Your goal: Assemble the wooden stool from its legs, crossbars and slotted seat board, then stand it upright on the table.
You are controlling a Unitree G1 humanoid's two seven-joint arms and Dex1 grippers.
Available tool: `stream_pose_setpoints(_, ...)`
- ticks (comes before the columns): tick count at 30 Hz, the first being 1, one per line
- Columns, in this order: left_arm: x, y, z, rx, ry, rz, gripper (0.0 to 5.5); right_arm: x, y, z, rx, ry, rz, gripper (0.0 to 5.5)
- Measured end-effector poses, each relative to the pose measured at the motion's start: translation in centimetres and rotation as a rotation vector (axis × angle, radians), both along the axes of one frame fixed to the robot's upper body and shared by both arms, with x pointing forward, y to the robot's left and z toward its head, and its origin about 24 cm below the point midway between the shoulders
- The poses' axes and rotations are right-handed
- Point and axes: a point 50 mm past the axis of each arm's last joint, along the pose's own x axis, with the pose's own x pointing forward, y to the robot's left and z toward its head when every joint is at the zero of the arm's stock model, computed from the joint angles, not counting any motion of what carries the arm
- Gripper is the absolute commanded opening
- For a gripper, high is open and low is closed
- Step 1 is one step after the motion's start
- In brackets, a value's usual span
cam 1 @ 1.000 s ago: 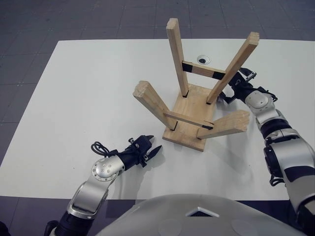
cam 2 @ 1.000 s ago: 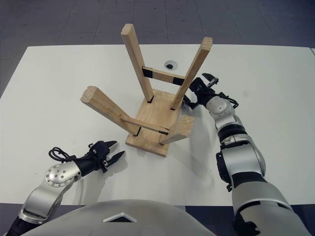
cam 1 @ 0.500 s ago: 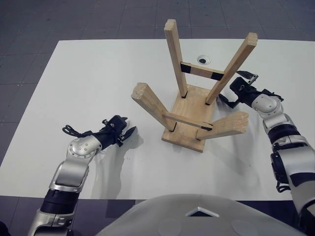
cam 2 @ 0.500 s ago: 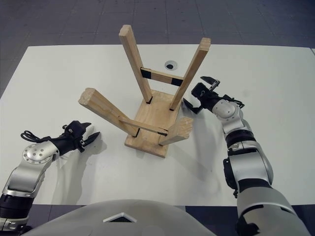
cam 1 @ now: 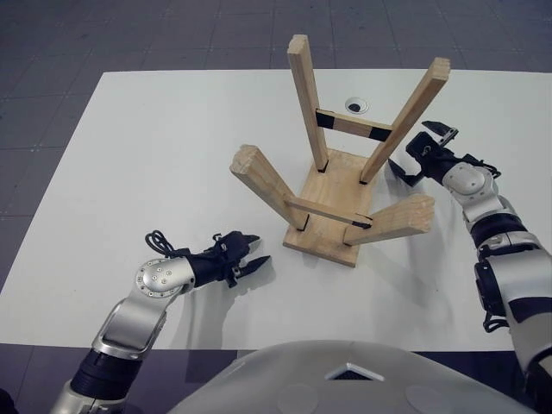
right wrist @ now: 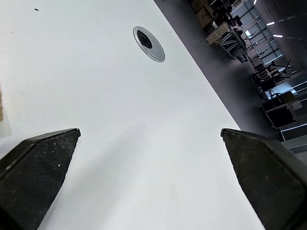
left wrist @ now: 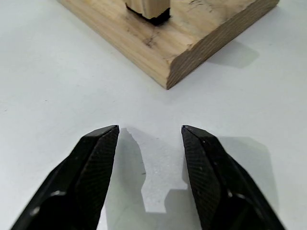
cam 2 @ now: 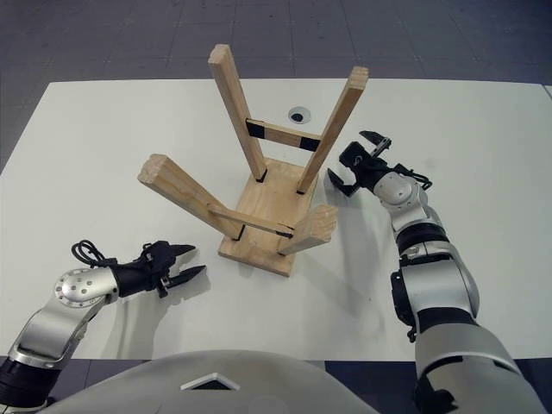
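Wooden stool [cam 1: 335, 188] sits seat-down on the table [cam 1: 155, 129] between released left hand [cam 1: 260, 249] and released right hand [cam 1: 421, 148].

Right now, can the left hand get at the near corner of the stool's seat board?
Probably yes. The left hand is open and points at the near corner of the seat board, with only bare table between them. Nothing lies across that gap.
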Motion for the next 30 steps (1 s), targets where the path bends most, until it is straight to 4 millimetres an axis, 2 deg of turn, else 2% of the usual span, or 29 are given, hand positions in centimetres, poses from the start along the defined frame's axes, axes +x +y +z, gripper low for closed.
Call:
stream_pose_setpoints(9,-0.2,-1.5,-0.5,-0.086,0.026,0.037,2.44,1.4,2.9,0.0,0.046,0.075,-0.007,5.46)
stream_pose_setpoints(27,0.1,-1.6,-0.8,-0.103,0.029,0.077,2.44,0.7,3.2,-0.2,0.039,0.094,0.119,5.46)
stream_pose_setpoints(30,0.5,-1.0,-0.9,-0.106,0.036,0.069,2.44,0.5,3.0,-0.2,0.029,0.097,0.146,5.46)
